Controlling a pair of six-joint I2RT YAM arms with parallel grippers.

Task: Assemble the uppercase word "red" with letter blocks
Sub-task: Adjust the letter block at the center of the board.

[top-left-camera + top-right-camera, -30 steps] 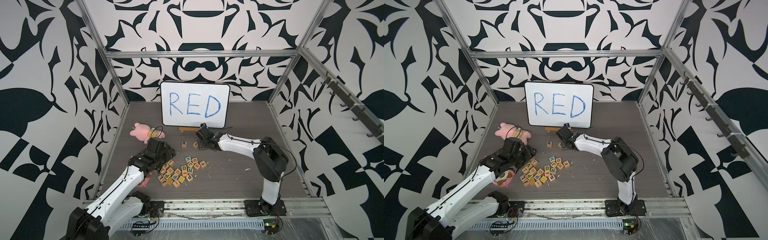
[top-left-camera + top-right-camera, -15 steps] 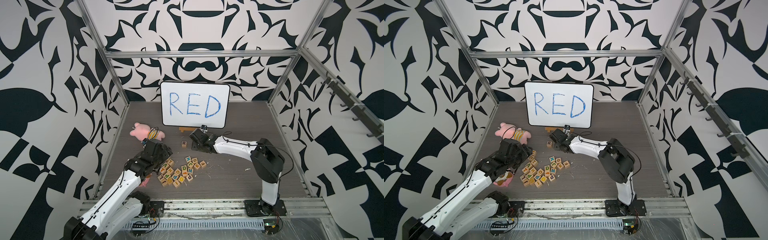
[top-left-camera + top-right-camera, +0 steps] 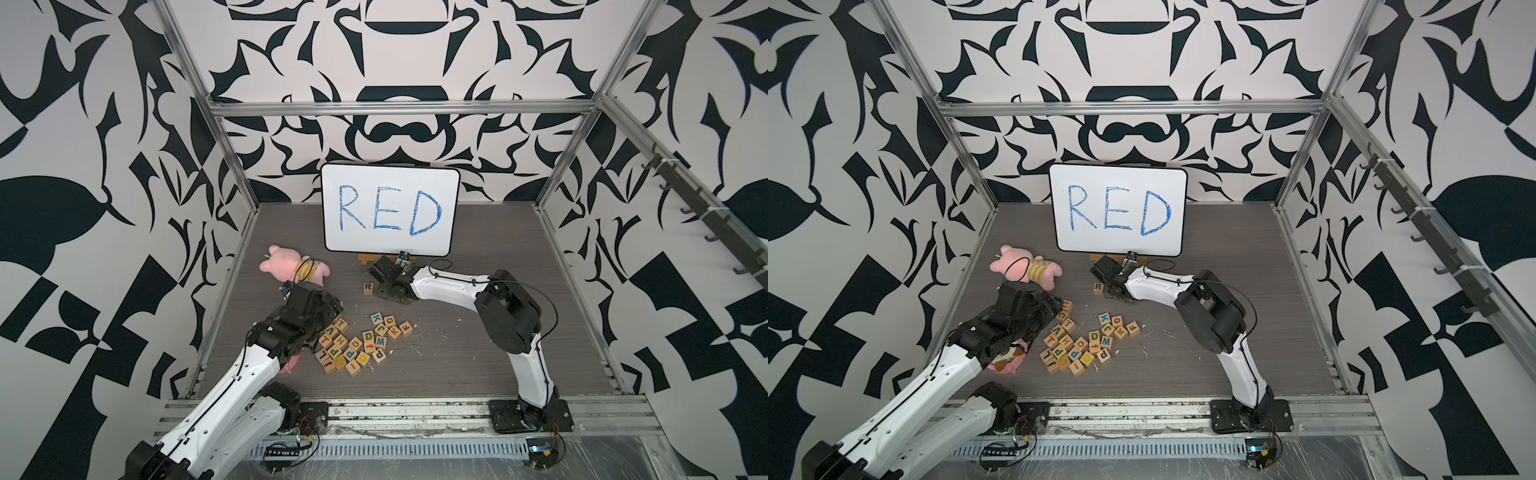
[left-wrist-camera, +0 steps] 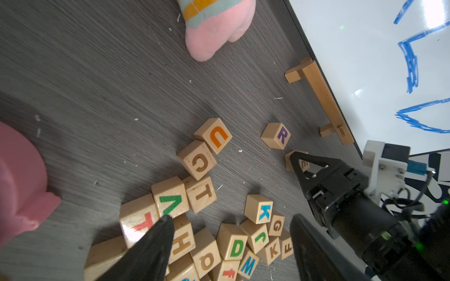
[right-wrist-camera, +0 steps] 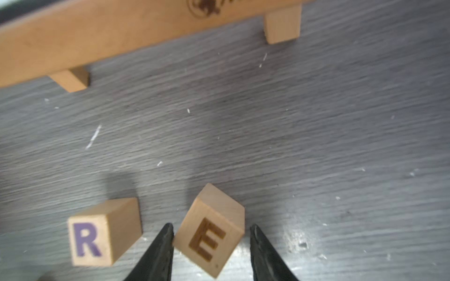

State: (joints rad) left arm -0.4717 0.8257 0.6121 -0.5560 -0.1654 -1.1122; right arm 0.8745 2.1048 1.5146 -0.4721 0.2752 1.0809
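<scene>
The whiteboard (image 3: pixel 390 208) says RED in blue marker, and I'd call the block version a third to halfway there. The plush (image 3: pixel 291 268) lies off the whiteboard's R end, not involved. The left gripper (image 4: pixel 231 218) hangs over the pile (image 3: pixel 357 345), which sits well out in front of the whiteboard. Its jaws are wide with nothing in them. The right gripper (image 5: pixel 211 226) is low, close in front of the whiteboard, jaws narrow around the E block (image 5: pixel 207 239). One finger touches a corner and the other shows a thin gap, so I can't tell if it's really clamped. The stand (image 4: pixel 323 99) runs along the whiteboard's foot. The R block (image 3: pixel 368 287) is already parked near it, purple R up. The brownish E is just beside R but apart and twisted, so I reckon it needs straightening. The D block (image 4: pixel 235 245), green, is in the pile untouched, and that's the main job left. Other readable letters are orange U, brown G, T, H, blue K and W, green A and J. The stand's burnt-in logo is too small to read.
</scene>
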